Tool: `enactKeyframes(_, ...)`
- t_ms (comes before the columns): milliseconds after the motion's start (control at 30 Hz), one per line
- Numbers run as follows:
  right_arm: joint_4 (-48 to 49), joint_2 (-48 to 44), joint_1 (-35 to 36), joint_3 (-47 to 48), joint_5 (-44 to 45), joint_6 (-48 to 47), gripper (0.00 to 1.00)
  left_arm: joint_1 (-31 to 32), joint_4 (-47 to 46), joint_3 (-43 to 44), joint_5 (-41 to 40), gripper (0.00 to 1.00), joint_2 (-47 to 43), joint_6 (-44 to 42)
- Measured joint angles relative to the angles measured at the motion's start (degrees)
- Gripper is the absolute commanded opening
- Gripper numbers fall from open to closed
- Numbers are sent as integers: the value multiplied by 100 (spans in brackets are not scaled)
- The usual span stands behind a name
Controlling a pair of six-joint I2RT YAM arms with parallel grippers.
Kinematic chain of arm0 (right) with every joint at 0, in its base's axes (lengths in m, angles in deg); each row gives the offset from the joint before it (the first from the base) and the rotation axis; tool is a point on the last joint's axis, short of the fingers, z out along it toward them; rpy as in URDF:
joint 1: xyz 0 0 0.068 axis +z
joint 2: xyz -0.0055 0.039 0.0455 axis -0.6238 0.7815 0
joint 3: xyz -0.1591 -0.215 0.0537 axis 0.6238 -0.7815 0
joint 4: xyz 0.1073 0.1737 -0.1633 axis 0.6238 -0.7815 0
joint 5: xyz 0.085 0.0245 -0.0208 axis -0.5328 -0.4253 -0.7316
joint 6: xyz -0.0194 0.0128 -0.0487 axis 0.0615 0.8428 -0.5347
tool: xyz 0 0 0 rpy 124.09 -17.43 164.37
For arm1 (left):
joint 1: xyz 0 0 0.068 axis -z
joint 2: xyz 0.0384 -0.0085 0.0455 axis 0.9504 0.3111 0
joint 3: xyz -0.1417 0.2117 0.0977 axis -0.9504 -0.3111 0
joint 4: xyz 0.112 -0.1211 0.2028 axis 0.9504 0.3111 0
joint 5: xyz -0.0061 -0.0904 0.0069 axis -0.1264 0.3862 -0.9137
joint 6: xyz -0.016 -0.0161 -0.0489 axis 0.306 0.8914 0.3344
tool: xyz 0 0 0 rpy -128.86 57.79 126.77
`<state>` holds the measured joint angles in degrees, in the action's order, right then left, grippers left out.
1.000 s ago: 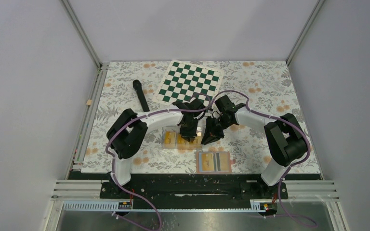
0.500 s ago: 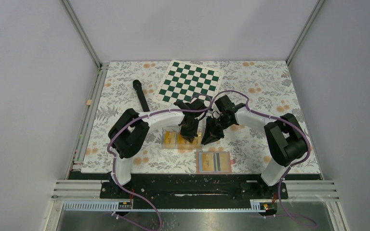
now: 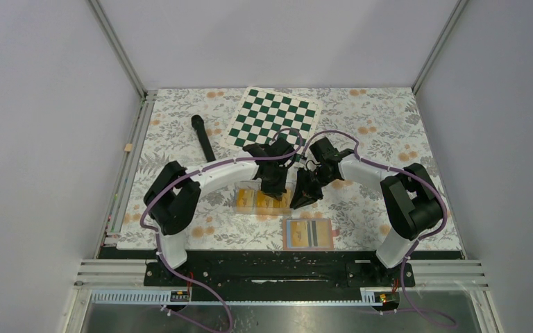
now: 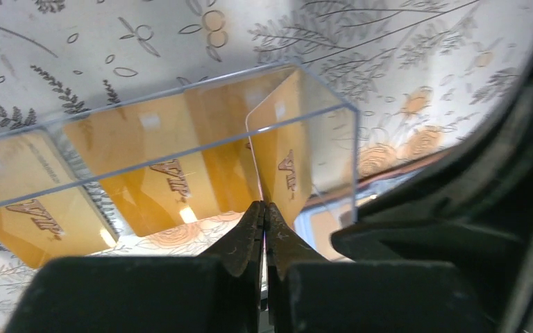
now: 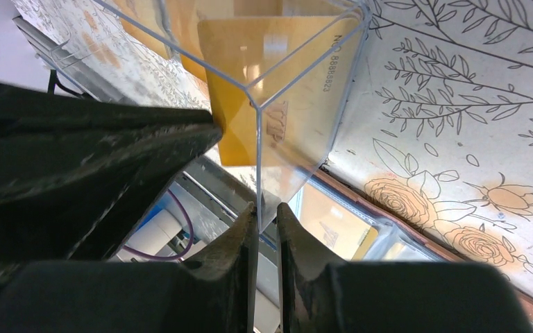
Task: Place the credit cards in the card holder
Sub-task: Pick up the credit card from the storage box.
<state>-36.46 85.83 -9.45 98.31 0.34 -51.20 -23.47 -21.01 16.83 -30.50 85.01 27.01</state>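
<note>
**Left pinches a card, right steadies the box**

The left gripper [image 4: 264, 220] is closed tight on the near edge of one yellow card [image 4: 282, 163]. The card is tilted up on one edge at the end of the clear box [image 4: 180, 149]. Pinching that thin edge looks like the only way to draw it up past the walls.

The right gripper [image 5: 266, 223] is nearly closed, nipping the box wall at its upright corner. This is most likely to keep the light box from rising with the card.

More cards [image 4: 156, 177] lie flat in the same box.

Both wrists crowd together over the box, so the free path is straight up, then toward the near edge. There the holder [image 3: 309, 234] lies open and flat on the table [image 3: 388, 125], just apart from the box, with nothing over it. The board [image 3: 274, 116] lies well behind.
</note>
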Motion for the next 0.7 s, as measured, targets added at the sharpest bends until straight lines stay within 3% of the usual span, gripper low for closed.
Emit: enactKeyframes(700,35,7,-2,-22,-28,0,19,-68,-999,-380,675,7,-170,452)
